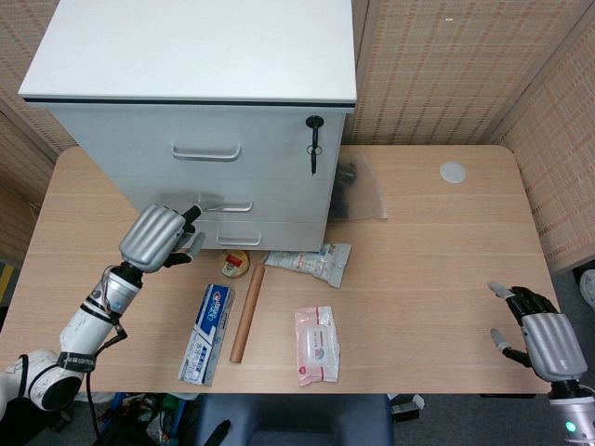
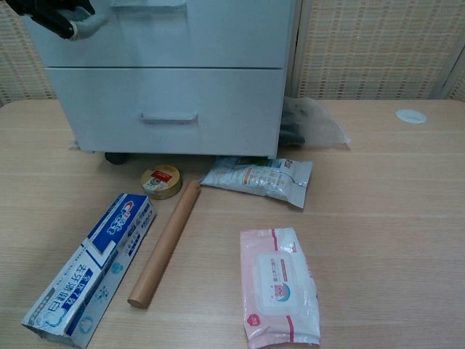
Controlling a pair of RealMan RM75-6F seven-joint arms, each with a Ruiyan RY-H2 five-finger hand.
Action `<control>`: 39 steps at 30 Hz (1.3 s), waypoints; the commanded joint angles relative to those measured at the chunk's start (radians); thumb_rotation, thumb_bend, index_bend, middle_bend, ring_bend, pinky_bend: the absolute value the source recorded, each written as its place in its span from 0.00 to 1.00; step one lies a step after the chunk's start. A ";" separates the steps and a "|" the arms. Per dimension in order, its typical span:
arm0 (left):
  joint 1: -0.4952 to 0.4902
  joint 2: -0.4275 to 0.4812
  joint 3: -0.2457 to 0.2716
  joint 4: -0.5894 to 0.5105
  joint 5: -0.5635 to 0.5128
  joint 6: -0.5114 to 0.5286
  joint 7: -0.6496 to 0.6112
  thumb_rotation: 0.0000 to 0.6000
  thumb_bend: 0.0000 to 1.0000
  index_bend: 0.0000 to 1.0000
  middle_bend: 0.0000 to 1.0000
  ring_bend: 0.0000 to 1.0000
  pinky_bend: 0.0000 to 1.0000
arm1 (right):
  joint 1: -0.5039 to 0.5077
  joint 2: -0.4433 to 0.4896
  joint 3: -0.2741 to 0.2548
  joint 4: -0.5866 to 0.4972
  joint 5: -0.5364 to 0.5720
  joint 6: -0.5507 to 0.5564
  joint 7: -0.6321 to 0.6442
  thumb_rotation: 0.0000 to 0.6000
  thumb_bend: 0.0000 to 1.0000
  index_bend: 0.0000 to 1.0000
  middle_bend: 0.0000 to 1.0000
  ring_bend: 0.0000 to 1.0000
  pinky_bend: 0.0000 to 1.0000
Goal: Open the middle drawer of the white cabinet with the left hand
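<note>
Three drawers front the white cabinet (image 1: 200,111) standing at the far left of the light wooden table (image 1: 437,260); the middle drawer (image 1: 228,197) is shut, its curved metal handle (image 1: 226,205) bare. The left hand (image 1: 160,236) hangs just in front of the cabinet's lower left face, its fingertips (image 1: 191,213) reaching toward the left end of that handle; whether they touch it cannot be told. Its fingers are loosely curled and grip nothing. The right hand (image 1: 539,331) lies near the table's near right corner, fingers spread and holding nothing.

Before the cabinet lie a small round yellow tin (image 1: 234,264), a crumpled white foil pouch (image 1: 310,261), a plain wooden rolling pin (image 1: 248,300), a blue and white toothpaste box (image 1: 206,334) and a pink pack of wet wipes (image 1: 317,345). A black key (image 1: 314,141) hangs from the lock beside the top drawer.
</note>
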 commanded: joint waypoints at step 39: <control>-0.003 0.061 0.081 -0.059 0.015 0.033 0.021 1.00 0.53 0.25 0.92 0.96 1.00 | 0.002 -0.006 0.003 0.008 0.006 -0.007 0.003 1.00 0.29 0.16 0.28 0.17 0.23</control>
